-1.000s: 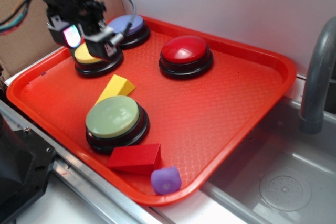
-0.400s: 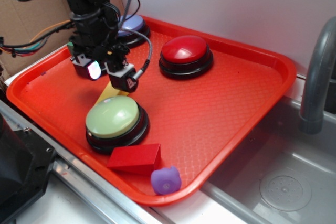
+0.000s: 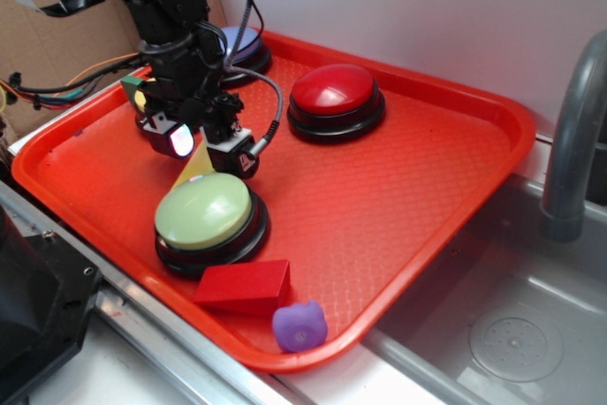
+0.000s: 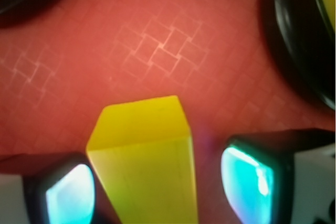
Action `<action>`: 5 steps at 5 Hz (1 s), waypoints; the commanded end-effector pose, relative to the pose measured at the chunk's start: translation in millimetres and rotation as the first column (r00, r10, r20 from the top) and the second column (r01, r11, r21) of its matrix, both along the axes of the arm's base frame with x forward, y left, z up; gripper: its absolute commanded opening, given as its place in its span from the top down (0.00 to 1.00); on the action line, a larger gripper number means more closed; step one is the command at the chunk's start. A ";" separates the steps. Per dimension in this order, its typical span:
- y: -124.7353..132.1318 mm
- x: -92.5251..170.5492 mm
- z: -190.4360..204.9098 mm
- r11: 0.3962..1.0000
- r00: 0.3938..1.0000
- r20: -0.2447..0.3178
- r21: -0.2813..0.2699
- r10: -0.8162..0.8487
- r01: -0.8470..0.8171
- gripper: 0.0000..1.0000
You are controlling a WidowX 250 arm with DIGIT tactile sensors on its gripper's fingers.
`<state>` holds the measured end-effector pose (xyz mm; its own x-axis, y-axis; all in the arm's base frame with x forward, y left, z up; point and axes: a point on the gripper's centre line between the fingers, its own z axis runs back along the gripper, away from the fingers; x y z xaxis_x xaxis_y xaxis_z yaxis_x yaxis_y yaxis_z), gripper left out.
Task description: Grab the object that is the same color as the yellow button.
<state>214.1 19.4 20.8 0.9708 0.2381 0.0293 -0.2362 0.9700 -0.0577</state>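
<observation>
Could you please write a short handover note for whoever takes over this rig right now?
Gripper: open, lowered over the yellow wedge block, one finger on each side, gaps showing, not yet clamped.
Yellow wedge block lies on the red tray, just behind the pale-green button.
Yellow button is mostly hidden behind the arm.
Done: gripper lined up on the block.
Left: close the jaws and lift.
</observation>
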 end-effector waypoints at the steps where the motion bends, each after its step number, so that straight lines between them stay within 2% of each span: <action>1: 2.5 1.2 10.6 0.998 0.999 0.005 0.047 0.043 -0.043 1.00; 2: -3.3 3.4 33.7 0.999 1.000 0.009 0.019 0.028 -0.029 1.00; 3: -12.6 7.1 77.6 1.000 1.000 0.023 0.010 0.006 -0.007 1.00; 5: -32.6 0.7 153.4 0.994 0.988 0.114 0.048 -0.101 0.096 1.00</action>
<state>212.3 -13.6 158.4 0.9852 0.1442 0.0923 -0.1419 0.9894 -0.0307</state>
